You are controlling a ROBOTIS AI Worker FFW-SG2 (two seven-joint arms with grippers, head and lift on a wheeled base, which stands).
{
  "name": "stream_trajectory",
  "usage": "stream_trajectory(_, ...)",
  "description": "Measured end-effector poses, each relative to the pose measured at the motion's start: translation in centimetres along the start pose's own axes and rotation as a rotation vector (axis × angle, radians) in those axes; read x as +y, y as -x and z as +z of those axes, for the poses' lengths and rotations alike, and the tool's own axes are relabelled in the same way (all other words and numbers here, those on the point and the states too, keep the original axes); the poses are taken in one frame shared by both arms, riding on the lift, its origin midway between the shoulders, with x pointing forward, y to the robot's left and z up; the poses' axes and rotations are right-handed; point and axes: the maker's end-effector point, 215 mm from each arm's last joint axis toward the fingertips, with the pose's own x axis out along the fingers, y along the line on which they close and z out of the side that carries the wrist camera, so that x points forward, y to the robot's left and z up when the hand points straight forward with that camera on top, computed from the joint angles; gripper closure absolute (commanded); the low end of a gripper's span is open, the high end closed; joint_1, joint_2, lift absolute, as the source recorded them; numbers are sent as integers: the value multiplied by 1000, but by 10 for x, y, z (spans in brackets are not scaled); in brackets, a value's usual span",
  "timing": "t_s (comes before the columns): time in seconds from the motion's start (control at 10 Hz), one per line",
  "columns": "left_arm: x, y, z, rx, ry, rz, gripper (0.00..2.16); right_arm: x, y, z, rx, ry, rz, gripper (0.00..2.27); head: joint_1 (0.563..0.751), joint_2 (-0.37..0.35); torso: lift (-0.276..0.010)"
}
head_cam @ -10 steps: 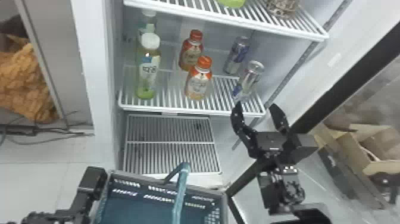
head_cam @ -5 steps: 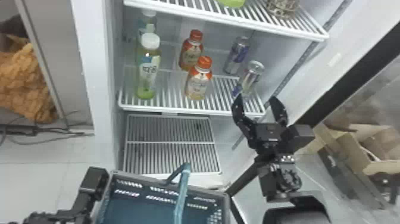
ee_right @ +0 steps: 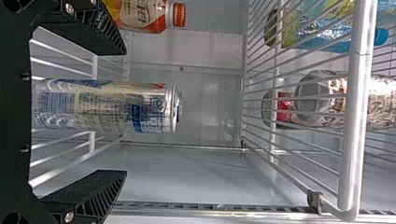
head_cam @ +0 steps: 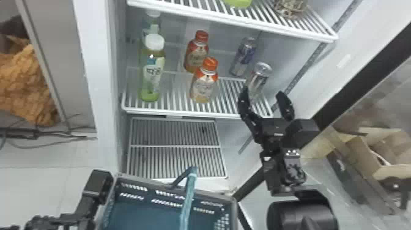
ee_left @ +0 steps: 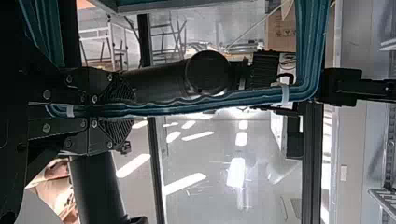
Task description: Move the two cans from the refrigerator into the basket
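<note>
Two slim metal cans stand upright on the white wire shelf of the refrigerator, at its right side. The nearer is a silver can with blue markings; the farther is a silver can with a purple-blue pattern, standing behind it. The black right gripper has its two fingers spread wide and holds nothing. It points at the nearer can, which in the right wrist view appears between the fingers, with a gap on each side. The black left gripper is closed around the teal handle of a grey-rimmed basket with a dark teal interior, low in front of the refrigerator. Two orange-capped plastic bottles stand to the left of the cans.
</note>
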Motion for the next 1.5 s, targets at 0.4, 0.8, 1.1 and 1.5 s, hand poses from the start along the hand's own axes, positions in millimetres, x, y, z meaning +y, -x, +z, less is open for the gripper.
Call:
stream_trajectory(0.4,1,0,-1,2,1,4,1210,4,-11,-6,4,-5,7,104,695,-350,-266)
stream_trajectory(0.8,2,-1,-1,9,1,8,1210,7,-29,-4,-9,-2,19,108,695,-350,-266)
stream_trajectory(1.1,1,-1,-1,9,1,4,1210,12,-44,-6,-9,-1,20,134,695,-350,-266)
stream_trajectory(1.5,0,-2,-2,9,6,-5,1210,7,-50,-12,8,-25,-3,667,695,-350,-266)
